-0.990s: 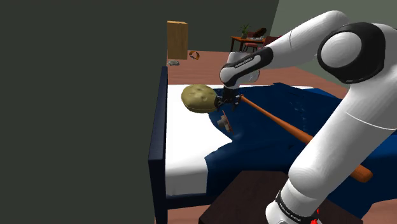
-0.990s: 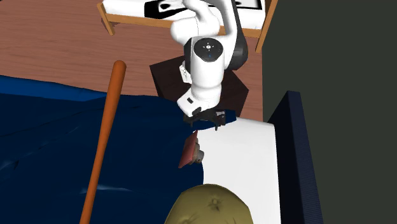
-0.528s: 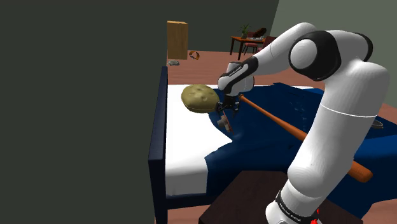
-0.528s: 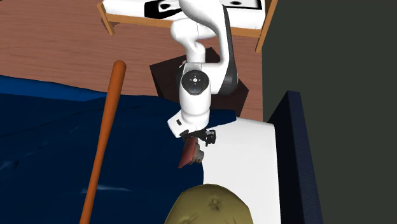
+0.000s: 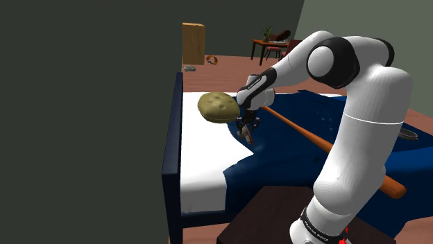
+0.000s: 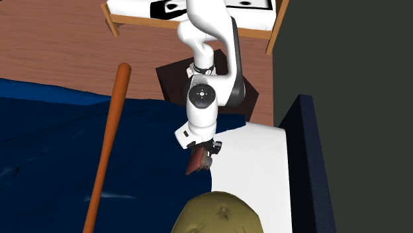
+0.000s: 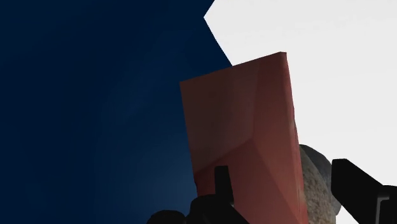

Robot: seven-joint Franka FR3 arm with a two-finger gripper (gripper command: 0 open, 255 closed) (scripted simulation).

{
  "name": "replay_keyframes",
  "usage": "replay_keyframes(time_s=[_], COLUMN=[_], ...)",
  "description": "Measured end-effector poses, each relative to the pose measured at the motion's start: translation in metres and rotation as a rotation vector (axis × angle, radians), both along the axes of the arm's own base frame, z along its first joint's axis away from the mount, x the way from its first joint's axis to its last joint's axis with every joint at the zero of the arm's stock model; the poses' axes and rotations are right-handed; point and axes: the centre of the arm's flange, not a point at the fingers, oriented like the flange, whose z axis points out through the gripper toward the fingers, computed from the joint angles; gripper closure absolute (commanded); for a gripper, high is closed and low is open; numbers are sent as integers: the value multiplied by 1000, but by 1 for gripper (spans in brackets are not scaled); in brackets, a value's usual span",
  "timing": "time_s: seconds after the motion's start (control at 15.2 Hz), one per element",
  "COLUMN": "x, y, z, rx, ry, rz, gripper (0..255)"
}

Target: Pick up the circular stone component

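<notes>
A small reddish-brown slab (image 7: 245, 133) with a round grey stone part (image 7: 316, 184) on its side lies on the bed, at the edge where the blue blanket (image 5: 291, 149) meets the white sheet (image 5: 205, 156). My gripper (image 7: 283, 175) points down over it. One finger lies against the slab's face and the other against the stone part, so the jaws clasp the piece. The gripper (image 5: 247, 128) stands right over the piece (image 5: 245, 136) in the shoulder view. From the second exterior view, the gripper (image 6: 205, 149) sits on the slab (image 6: 196, 161).
An olive, lumpy round cushion (image 5: 218, 107) rests on the sheet just beyond the gripper. A long wooden bat (image 5: 326, 147) lies across the blanket. The bed's dark blue end board (image 5: 168, 159) and a dark wall border the shoulder view's left. The dark stand (image 5: 270, 215) is below.
The arm has swung down and lowered the gripper onto the slab. The fingers, wide apart before, have closed in on the piece.
</notes>
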Motion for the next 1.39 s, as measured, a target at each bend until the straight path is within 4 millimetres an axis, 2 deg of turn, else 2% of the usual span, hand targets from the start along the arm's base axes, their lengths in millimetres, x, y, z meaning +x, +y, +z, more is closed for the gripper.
replay_keyframes(time_s=[0.66, 1.39], x=[0, 0], y=[0, 0], z=[2, 57], rx=[-1, 0], ry=[-2, 0], rz=[0, 0], gripper=[255, 255])
